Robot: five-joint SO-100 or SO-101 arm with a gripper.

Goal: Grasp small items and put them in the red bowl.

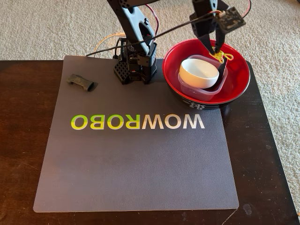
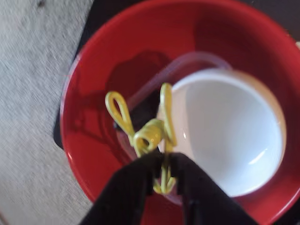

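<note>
1. wrist view: gripper point(image 2: 161, 171) jaws are nearly closed, pinching the lower end of the yellow-green paper clips point(image 2: 150, 133); the loops stick up clear of the fingertips. the clips hang above the red bowl point(image 2: 93, 70), over the seam between the clear square tub point(image 2: 154, 79) and the small white dish point(image 2: 234, 131).
2. fixed view: the same gripper point(image 1: 218, 55) is over the far side of the red bowl point(image 1: 239, 84). the white dish point(image 1: 199, 72) sits inside the clear tub point(image 1: 220, 84), and the tub sits inside the bowl. one black clip piece point(image 1: 80, 82) lies near the mat's point(image 1: 136, 164) far left corner, well apart from the bowl. a second clip piece is not visible.
3. risk: on release, the clips could catch on a finger, because the wire loops are tangled close to the tips.
4. risk: they could also bounce off the tub rim or the sloped dish; the bowl wall is high, so my guess is they stay inside.
5. risk: lowering further could knock the tub or dish and shift the stack.
6. room: open space above the bowl; the arm base point(image 1: 136, 65) stands just left of it in the fixed view. the bowl is near the right table edge point(image 1: 262, 122). the mat centre is bare, a clear route to the clip piece.
</note>
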